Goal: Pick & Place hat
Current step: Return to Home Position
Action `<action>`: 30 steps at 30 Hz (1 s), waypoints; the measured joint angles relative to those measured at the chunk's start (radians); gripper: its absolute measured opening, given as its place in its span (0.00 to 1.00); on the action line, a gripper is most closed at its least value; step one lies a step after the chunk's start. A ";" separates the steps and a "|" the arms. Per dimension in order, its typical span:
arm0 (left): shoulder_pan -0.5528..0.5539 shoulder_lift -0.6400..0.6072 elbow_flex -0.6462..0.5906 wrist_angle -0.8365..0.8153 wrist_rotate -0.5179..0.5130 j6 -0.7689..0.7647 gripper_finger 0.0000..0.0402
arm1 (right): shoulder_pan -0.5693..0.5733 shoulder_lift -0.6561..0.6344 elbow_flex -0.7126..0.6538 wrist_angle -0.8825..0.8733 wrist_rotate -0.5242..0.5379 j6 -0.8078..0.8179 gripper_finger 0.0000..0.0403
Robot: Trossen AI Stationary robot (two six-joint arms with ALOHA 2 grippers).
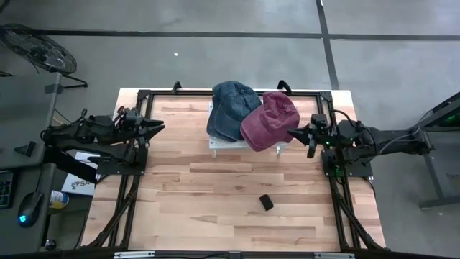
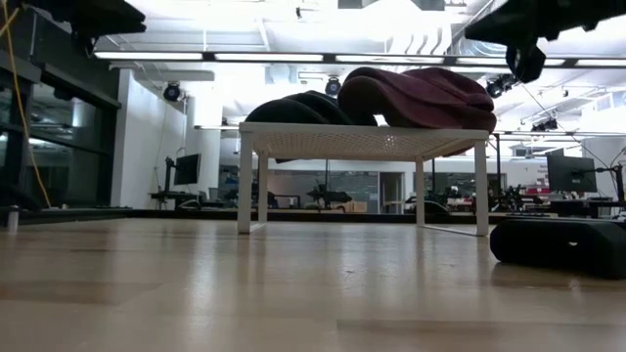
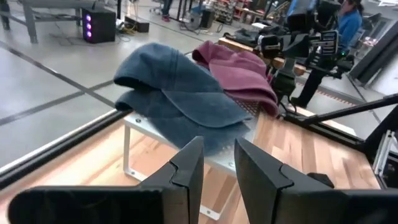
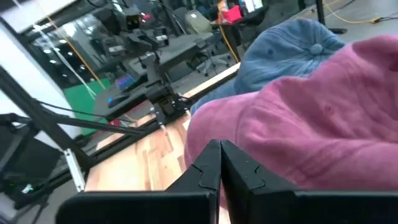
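My right claw (image 1: 296, 134), closed and empty, sits right of the shelf (image 1: 217, 145) beside the red cap (image 1: 269, 121); I'd back straight out without snagging it. Left claw (image 1: 159, 126) idles left, slightly open.

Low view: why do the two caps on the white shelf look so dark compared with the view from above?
Low view: ceiling lights glare white behind the shelf, backlighting the blue cap almost to a silhouette and dulling the red cap. High view: light falls from above, so both show their colours plainly.
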 joint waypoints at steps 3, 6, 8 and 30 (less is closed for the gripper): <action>0.000 -0.010 -0.031 0.015 0.000 -0.010 0.22 | 0.001 -0.032 -0.063 0.060 -0.020 0.000 0.00; 0.000 -0.015 -0.057 0.063 -0.001 -0.011 0.22 | 0.002 -0.051 -0.137 0.171 -0.035 0.006 0.00; 0.000 -0.015 -0.065 0.079 0.000 -0.013 0.22 | 0.002 -0.057 -0.176 0.230 -0.030 0.004 0.00; 0.000 -0.022 -0.269 0.344 0.069 -0.133 0.22 | 0.002 -0.064 -0.437 0.662 -0.135 0.058 0.00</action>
